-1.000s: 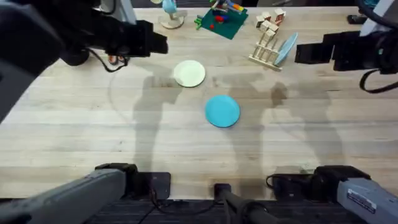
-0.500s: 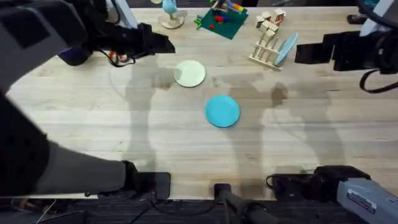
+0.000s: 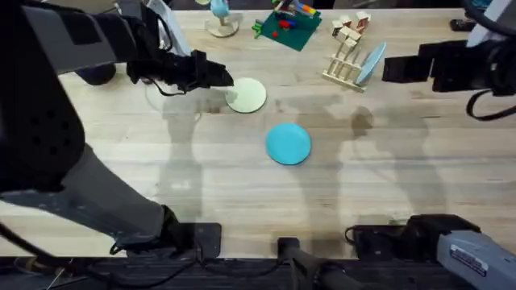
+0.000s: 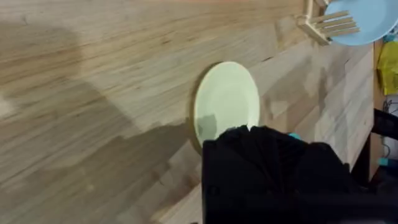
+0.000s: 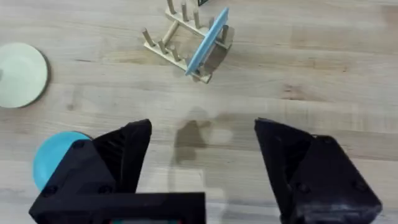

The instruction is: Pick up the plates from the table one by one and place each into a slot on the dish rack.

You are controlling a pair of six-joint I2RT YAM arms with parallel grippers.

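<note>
Left gripper (image 3: pixel 222 78) sits just beside the cream plate (image 3: pixel 245 94); its fingers are shut. Turquoise plate (image 3: pixel 288 143) lies flat, near the cream plate; dish rack (image 3: pixel 345 63) stands well apart from it. Right gripper (image 5: pixel 202 146): fingers spread, empty. Risk: a flat plate offers no edge, so fingers may slide it instead of gripping

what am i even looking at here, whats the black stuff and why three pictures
The black things are two robot arms at a wooden table. One camera looks down from above; one sits on each wrist. Seen from above, the left gripper reaches beside the cream plate; its wrist camera looks down on that plate. The right gripper is open, holding nothing. A turquoise plate lies mid-table. At the far side, a wooden dish rack already holds a pale blue plate.
</note>
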